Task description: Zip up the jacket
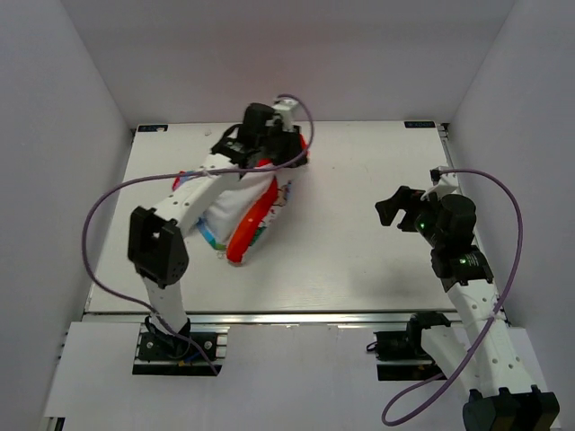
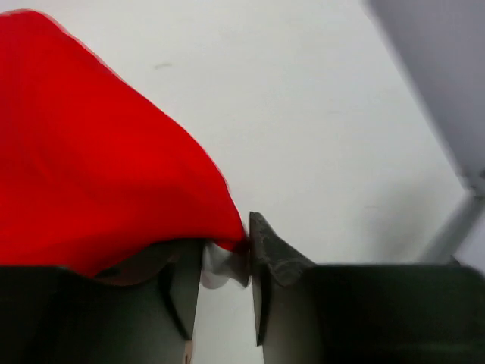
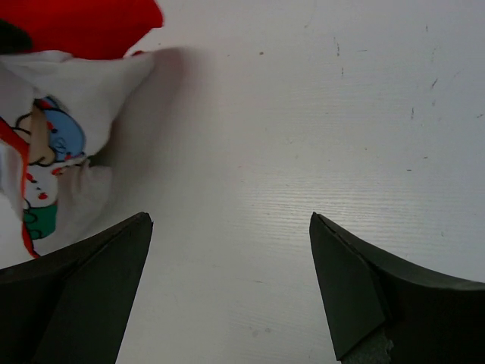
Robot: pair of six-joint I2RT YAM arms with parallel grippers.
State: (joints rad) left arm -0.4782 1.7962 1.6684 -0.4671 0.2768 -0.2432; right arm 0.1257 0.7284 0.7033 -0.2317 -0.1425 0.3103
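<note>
The jacket (image 1: 244,211) lies bunched on the table at centre left, white body with cartoon print, red and striped edges. My left gripper (image 1: 289,148) is at its far end, opening to let go of the red hood fabric (image 2: 98,159) and its white lining, which it has raised. My right gripper (image 1: 393,208) is open and empty, well to the right of the jacket, above bare table. In the right wrist view the jacket's printed white body (image 3: 57,144) and red hood show at the upper left, apart from the fingers.
The white table (image 1: 359,260) is walled in by grey panels at left, back and right. A metal rail runs along its near edge (image 1: 296,316). Purple cables loop from both arms.
</note>
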